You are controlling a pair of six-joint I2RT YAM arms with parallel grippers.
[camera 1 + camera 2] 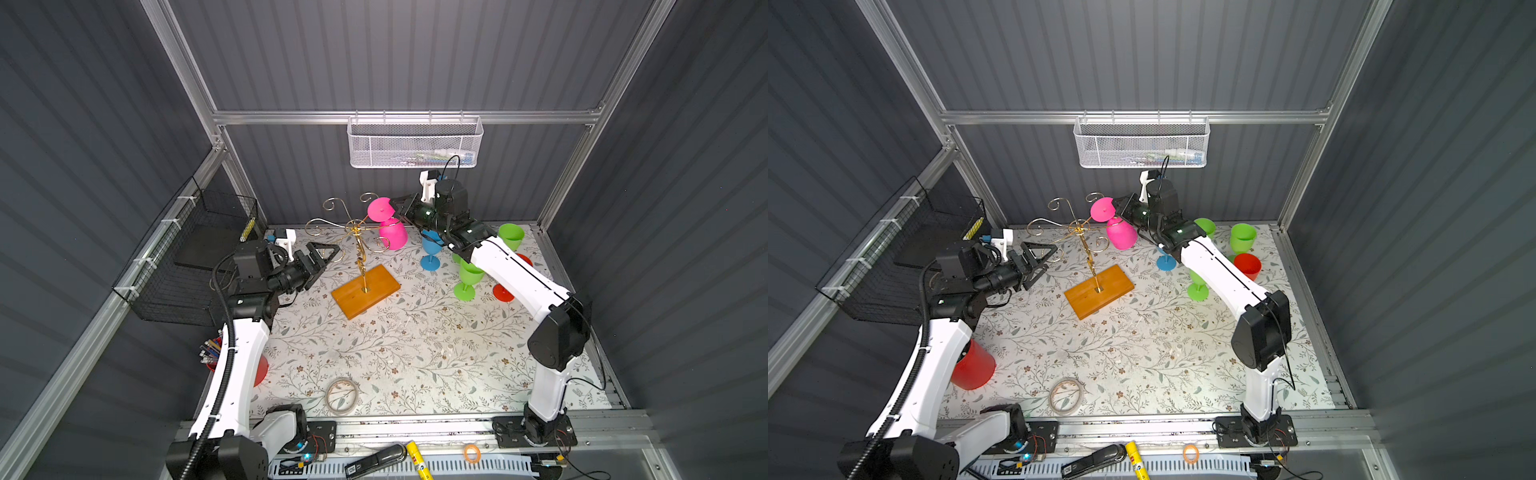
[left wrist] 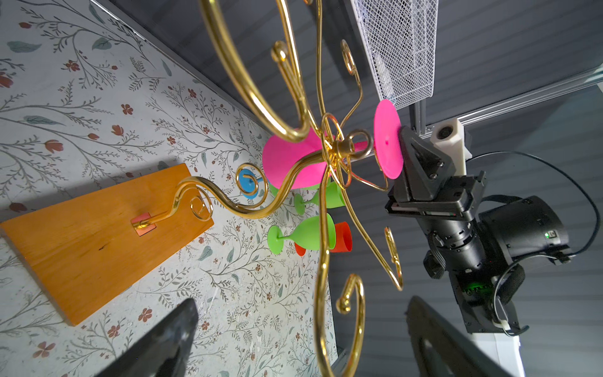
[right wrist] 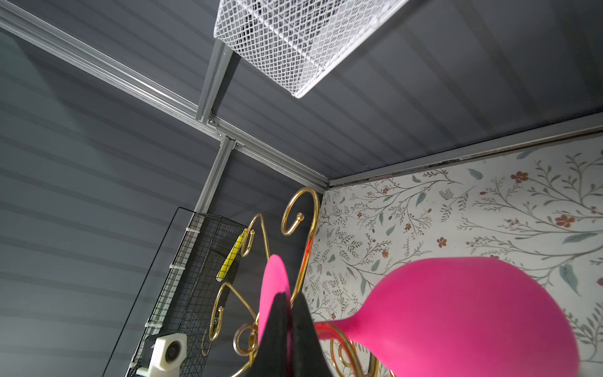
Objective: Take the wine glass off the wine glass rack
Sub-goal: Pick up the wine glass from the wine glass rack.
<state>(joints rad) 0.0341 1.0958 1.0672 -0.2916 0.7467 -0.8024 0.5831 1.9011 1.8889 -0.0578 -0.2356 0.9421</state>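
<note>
The right gripper [image 1: 395, 204] is clamped on the rim of the flat round foot of the wine glass [image 1: 390, 226]. It is up high and close to the ribbed grey back wall [image 1: 299, 174], with the white mesh basket [image 1: 415, 143] hanging above and behind it. There is little room on that side.

The glass hangs bowl-down from the wine glass rack [image 1: 365, 291]. Its stem sits in one scroll arm, the foot above the wire, and the bowl is just below the gripper's tips, clear of the desk [image 1: 374, 357]. It is matte, opaque and hot pink with an egg-shaped bowl, which looms large in the right wrist view [image 3: 456, 310].

The rack is thin shiny gold wire, with curled arms spreading from a wavy stem set in a smooth orange-brown wooden slab. Its hub stands between the two grippers. The left gripper [image 1: 328, 259] is released, its black fingers [image 2: 163, 342] spread wide. In its wrist view one scroll arm runs between them; I cannot tell whether it touches them.

Beneath the arm behind the right gripper stand a blue glass [image 1: 430, 253], green glasses [image 1: 469, 276] and a red glass [image 1: 1248, 266], crowded toward the desk's back corner. Below and in front of both grippers the flowered desk cover lies open, with a tape roll [image 1: 342, 396] near the front edge. A red cup [image 1: 973, 365] sits at the side edge, well in front of the left gripper.
</note>
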